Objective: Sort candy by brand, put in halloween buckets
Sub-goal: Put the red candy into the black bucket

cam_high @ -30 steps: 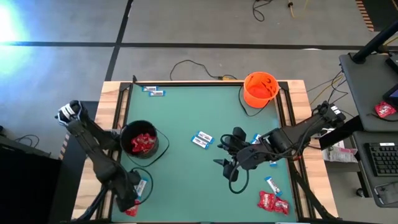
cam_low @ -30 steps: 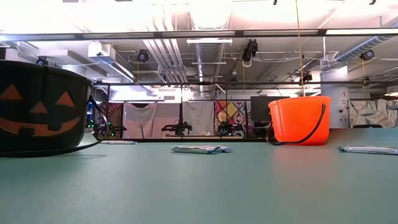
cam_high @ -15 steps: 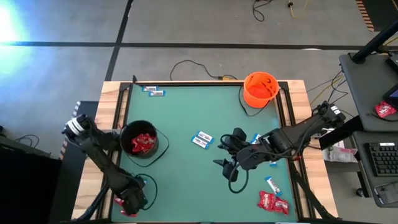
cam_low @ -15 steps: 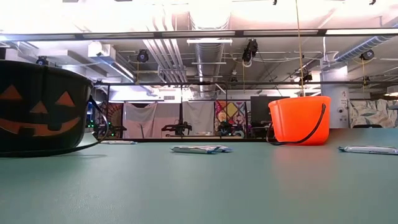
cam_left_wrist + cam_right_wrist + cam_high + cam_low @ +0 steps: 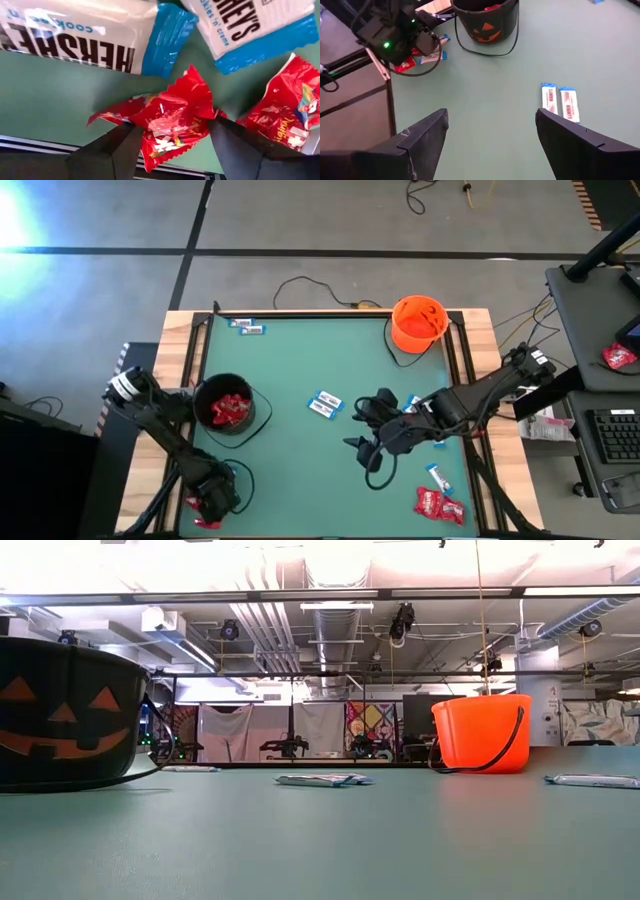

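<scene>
Black bucket (image 5: 228,406) holds red candy (image 5: 230,409); orange bucket (image 5: 418,322) sits upright at the far corner.

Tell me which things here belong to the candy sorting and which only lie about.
Belong to the job:
- shiny red squarish packets
- slim white-and-blue bars
- round black pumpkin-face bucket
- round bright orange plastic bucket

Only lying about:
- black cable behind the table
- keyboard on the side desk
</scene>
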`<state>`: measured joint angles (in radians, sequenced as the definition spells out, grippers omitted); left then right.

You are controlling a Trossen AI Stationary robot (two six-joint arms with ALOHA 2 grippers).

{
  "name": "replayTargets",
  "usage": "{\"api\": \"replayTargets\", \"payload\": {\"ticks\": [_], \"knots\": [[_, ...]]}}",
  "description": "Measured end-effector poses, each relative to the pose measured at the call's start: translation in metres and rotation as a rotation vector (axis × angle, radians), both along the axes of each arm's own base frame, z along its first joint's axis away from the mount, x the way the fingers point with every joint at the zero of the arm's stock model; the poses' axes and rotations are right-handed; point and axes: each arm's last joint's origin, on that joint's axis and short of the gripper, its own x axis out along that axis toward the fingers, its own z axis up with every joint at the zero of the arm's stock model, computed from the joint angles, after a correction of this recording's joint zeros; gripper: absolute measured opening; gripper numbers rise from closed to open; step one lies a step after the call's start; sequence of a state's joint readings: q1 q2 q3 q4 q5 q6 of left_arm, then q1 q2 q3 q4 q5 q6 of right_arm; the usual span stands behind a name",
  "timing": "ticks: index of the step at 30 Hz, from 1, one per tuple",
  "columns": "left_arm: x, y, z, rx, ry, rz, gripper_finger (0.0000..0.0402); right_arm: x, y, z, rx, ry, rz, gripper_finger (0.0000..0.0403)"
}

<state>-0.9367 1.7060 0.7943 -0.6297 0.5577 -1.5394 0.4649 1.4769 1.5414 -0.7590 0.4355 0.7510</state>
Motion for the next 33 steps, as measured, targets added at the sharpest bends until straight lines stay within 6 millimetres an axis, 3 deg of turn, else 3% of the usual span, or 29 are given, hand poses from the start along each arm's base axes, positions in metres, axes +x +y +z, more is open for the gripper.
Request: {"api": "replayTargets", "payload": {"ticks": [5,10,16,20,28,33], "knots": [[-0.001,0.001,-0.001,-0.019,-0.031,-0.063,0.0202,-0.002,0.004,0.0,0.013,0.001,0.014,0.029],[-0.003,0.003,-0.002,0.025,-0.053,-0.064,0.0136,-0.01,0.001,0.0,0.015,0.066,0.037,0.0278],[-0.008,0.003,0.001,0.011,-0.09,-0.224,0.0032,-0.042,-0.015,0.028,0.098,0.038,-0.044,0.0253],[-0.006,-0.001,0.015,0.031,-0.131,-0.312,0.0021,-0.054,-0.021,0.038,0.11,0.013,-0.02,0.0237],[0.015,-0.025,0.08,-0.011,-0.382,-0.435,0.0014,-0.086,-0.044,0.089,0.192,-0.159,0.024,0.0211],[0.016,-0.01,0.143,0.155,-0.66,-0.495,0.001,-0.098,-0.051,0.104,0.136,-0.247,0.062,0.0208]]}}
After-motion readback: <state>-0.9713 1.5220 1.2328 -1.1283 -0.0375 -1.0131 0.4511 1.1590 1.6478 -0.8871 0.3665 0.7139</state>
